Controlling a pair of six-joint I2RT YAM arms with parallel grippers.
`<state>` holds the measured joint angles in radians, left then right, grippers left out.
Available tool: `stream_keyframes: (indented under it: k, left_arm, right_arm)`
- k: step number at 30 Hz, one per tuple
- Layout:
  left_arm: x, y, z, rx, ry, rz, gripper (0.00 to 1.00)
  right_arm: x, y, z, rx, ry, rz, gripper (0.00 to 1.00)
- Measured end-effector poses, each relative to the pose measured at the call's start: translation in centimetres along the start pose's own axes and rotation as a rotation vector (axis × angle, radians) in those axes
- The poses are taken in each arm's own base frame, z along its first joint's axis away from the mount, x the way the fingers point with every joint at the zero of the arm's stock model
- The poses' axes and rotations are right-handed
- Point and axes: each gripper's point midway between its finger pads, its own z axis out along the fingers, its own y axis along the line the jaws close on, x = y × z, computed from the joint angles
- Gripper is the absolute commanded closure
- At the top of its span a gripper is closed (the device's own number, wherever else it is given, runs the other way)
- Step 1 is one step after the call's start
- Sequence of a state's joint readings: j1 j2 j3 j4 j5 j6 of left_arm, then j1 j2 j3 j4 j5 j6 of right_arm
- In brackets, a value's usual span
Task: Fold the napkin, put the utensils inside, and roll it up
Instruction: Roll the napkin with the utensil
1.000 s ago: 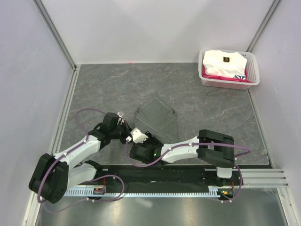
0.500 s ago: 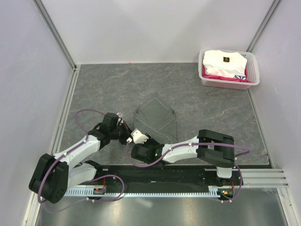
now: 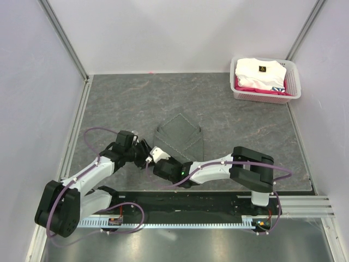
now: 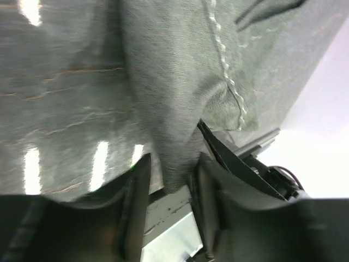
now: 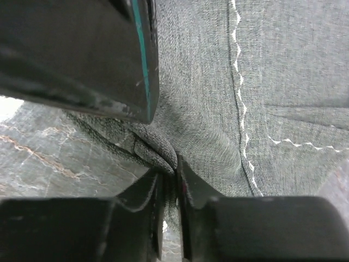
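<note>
- Grey, marble-veined tabletop (image 3: 245, 125) fills the walled cell. At its far right corner a basket (image 3: 262, 97) holds a white garment (image 3: 259, 71), well apart from the work.
- Mid-table, just beyond the two wrists, lies the napkin (image 3: 182, 136), folded into layers. Its near left corner is lifted off the surface where both grippers meet.
- No spoon shows in any view, so the utensil step looks not yet begun.
- Handling, as I judge it: the cloth is thin, light and limp. It drapes and bunches wherever it is pinched, so it will not hold a crease unaided, and the layers can slide over each other. Nothing about it is breakable.
- Its tone sits close to the table's, so the pale stitched hem (image 5: 240, 109) is the best guide to an edge.
- Best hold: a corner or the hemmed edge, taking all the layers at once. A pinch in the middle would only raise a tent.
- On the right gripper (image 5: 169, 173) the fingers are nearly together, clamped on a small bunched fold of the napkin.
- On the left gripper (image 4: 173, 164) the jaws stand parted with a hanging fold between them. The fold seems slack rather than squeezed, though the close view makes contact hard to judge.
- Pose: the left arm reaches forward and to the right with its wrist low. The right arm stretches left across the front of the table, forearm low, so the two grippers sit just beside each other at that corner.
</note>
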<state>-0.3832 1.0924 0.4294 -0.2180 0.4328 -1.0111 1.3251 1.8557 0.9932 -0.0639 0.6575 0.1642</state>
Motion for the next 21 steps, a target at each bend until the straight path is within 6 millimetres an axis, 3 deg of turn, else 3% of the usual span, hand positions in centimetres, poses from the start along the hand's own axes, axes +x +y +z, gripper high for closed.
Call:
stream_keyframes:
  k: [3,12,21]
  left_arm:
    - [-0.4,0.7,-0.3,-0.026,-0.021,-0.004,0.32]
    - [-1.7,2.3,-1.6,-0.072,-0.075,-0.018,0.23]
    - [-2.7,3.8,-3.3,-0.129,-0.165,0.046,0.19]
  right_arm:
    - [-0.1,0.1,0.2,-0.037,0.008,0.005,0.85]
    - [-1.0,1.4,0.2,-0.182,0.042,-0.003,0.87]
    - [-1.2,3.5,-1.2,-0.343,0.113,-0.001,0.88]
